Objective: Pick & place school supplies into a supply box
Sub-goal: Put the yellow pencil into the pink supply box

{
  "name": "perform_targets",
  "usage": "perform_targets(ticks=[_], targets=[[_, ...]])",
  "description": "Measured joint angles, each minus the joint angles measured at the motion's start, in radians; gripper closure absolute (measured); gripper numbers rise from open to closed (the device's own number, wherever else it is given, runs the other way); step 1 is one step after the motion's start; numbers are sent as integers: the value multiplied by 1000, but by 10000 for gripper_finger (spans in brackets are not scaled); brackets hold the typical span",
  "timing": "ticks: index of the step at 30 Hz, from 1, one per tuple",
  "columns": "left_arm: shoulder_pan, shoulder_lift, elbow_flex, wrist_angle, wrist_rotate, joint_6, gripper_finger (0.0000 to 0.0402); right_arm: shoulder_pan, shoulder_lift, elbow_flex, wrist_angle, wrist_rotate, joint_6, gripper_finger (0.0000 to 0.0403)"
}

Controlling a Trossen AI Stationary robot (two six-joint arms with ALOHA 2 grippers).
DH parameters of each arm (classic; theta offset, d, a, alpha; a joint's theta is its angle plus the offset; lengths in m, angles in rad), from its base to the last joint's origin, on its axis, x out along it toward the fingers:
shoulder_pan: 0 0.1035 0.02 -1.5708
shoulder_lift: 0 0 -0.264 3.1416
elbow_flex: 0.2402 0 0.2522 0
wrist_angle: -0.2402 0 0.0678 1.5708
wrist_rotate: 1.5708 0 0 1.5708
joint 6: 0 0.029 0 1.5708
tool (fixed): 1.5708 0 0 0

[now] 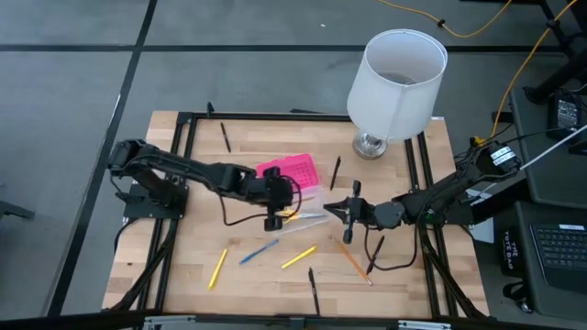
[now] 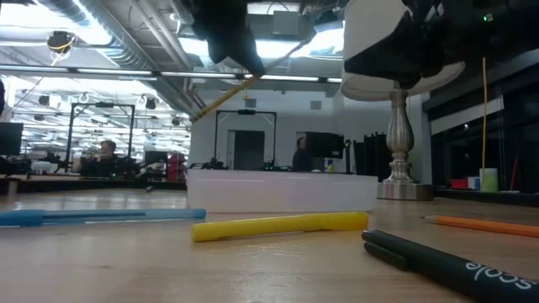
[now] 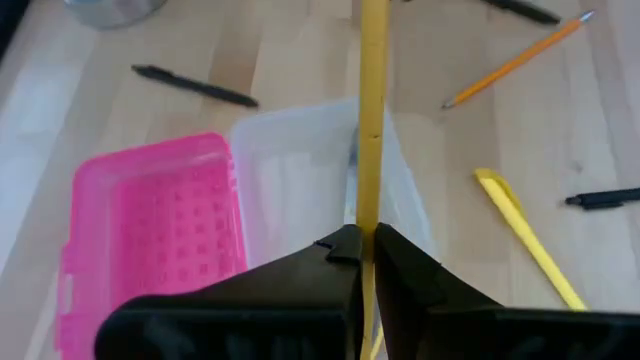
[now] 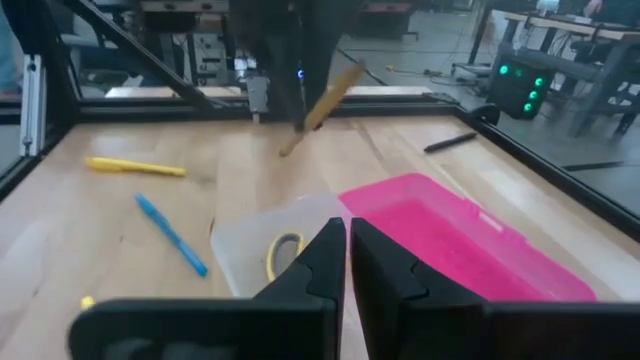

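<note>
The supply box lies open mid-table, with its pink lid (image 1: 292, 170) flat beside its clear base (image 1: 310, 197). Yellow-handled scissors (image 4: 285, 255) lie inside the base. My left gripper (image 1: 273, 218) hangs over the base's near end, shut on a yellow pencil (image 3: 372, 120). My right gripper (image 1: 332, 213) reaches in level from the table's right. It is shut, and its tips (image 4: 347, 245) are above the base's right end. Loose on the wood nearer the front lie a yellow pen (image 1: 217, 268), a blue pen (image 1: 259, 252) and an orange pencil (image 1: 353, 261). My left gripper pinches the yellow pencil's shaft (image 3: 368, 225) between its two fingers, slanting down from the table's left. Most of the pencil sticks out past the fingertips. It hangs tilted, long free end highest (image 2: 198, 116), lifted clear above the clear base. My right gripper: its shut fingers do not touch the clear base (image 4: 260, 235).
A white lampshade on a metal foot (image 1: 394, 82) stands at the back right. Black frame bars (image 1: 188, 183) run along the table's sides. Black pens (image 1: 314, 291) (image 1: 226, 137) (image 1: 336, 171) and another yellow pen (image 1: 299, 257) lie scattered around the box.
</note>
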Motion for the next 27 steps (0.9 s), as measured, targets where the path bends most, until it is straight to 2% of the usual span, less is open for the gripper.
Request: perform_targets(ticks=[3, 8, 14, 27], targets=[[25, 43, 49, -55, 36, 1, 396, 0, 0, 0, -15, 0, 0, 377], [87, 119, 151, -182, 161, 45, 396, 0, 0, 0, -26, -2, 0, 377], [126, 171, 177, -198, 151, 79, 396, 0, 0, 0, -26, -2, -7, 377], [126, 258, 177, -178, 152, 135, 393, -20, 1, 0, -78, -2, 0, 377]])
